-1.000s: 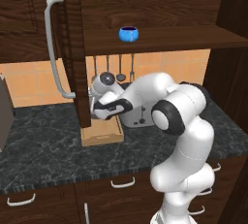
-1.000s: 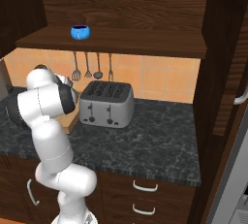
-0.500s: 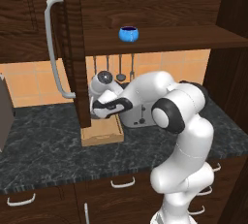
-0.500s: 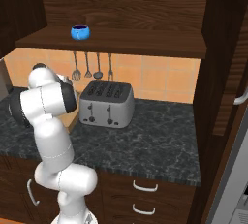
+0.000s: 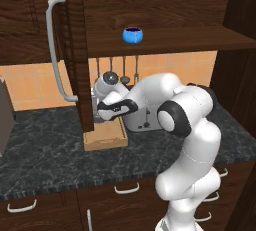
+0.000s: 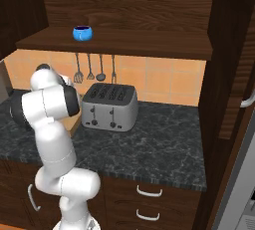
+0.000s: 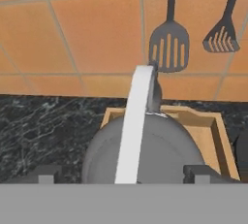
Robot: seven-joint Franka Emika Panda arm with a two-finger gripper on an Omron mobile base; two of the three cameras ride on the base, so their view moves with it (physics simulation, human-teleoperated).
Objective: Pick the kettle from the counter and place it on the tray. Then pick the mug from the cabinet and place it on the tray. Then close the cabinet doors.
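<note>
Spread wide on either side of the kettle (image 7: 145, 145), the end effector (image 7: 121, 172) is seen in the hand view with one dark fingertip (image 7: 46, 173) well to the left of the grey dome and the other to its right, neither touching the pale upright handle between them, so nothing is gripped. Directly beneath the end effector the kettle is shown sitting inside the tray (image 7: 218, 136), whose tan rim frames it on the dark marbled bench (image 7: 43, 121). Beyond it, hanging utensils (image 7: 168, 43) are seen against the orange tiles. From the left base view the kettle is hidden behind the hand and the open cabinet door (image 5: 75, 50). The mug (image 5: 133, 35) is seen on the cabinet shelf, high above the end effector. A toaster (image 6: 109, 107) is revealed beside the arm in the right base view.
</note>
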